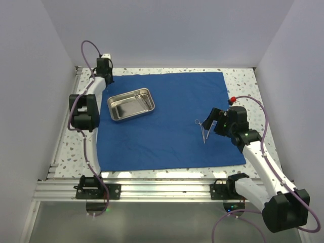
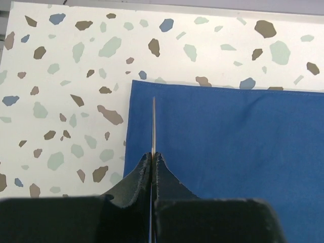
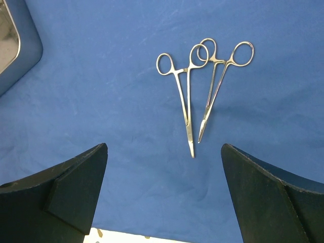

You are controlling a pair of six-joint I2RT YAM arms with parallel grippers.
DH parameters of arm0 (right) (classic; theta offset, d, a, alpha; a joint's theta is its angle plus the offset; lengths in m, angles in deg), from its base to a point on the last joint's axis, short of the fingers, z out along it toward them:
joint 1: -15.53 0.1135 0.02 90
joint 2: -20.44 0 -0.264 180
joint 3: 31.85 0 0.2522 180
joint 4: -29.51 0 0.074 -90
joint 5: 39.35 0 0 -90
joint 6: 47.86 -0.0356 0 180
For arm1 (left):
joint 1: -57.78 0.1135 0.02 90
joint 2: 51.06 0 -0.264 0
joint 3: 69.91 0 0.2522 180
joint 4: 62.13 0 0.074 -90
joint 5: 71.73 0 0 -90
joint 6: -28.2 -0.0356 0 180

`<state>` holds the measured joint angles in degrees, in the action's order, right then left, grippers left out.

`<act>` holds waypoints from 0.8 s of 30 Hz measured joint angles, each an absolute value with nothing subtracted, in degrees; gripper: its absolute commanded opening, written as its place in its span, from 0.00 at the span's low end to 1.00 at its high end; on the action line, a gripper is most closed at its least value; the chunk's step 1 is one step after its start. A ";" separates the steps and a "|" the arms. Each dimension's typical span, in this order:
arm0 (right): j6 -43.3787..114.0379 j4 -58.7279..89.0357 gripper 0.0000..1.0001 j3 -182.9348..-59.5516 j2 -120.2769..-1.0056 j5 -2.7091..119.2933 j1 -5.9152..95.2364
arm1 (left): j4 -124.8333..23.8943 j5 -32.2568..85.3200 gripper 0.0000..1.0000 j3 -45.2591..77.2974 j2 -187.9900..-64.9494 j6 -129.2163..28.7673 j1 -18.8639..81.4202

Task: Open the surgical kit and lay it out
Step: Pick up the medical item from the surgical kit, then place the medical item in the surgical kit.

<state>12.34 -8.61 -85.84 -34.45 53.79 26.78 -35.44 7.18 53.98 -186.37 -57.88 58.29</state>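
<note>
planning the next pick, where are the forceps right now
In the top view the two ring-handled forceps lie on the right half of the blue cloth, just ahead of the open right gripper, far from the steel tray.

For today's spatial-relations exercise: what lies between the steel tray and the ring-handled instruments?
Only bare blue cloth separates the steel tray from the ring-handled instruments, as the top external view shows.

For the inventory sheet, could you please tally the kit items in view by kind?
Blue cloth: 1
Steel tray: 1
Ring-handled forceps: 2
Slim silver instrument, seen edge-on, kind unclear: 1
Total: 5
</note>
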 measured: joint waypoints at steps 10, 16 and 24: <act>12.34 -8.57 0.99 -85.84 -34.67 53.15 26.78 | -37.62 9.36 0.00 47.88 -179.44 -55.15 57.48; 12.28 -8.35 0.99 -85.75 -34.72 53.15 26.78 | -38.37 16.66 0.00 46.00 -167.59 -50.93 56.02; 12.15 -7.82 0.99 -85.75 -35.31 53.04 26.78 | -54.52 37.23 0.00 32.88 -151.92 -35.83 52.08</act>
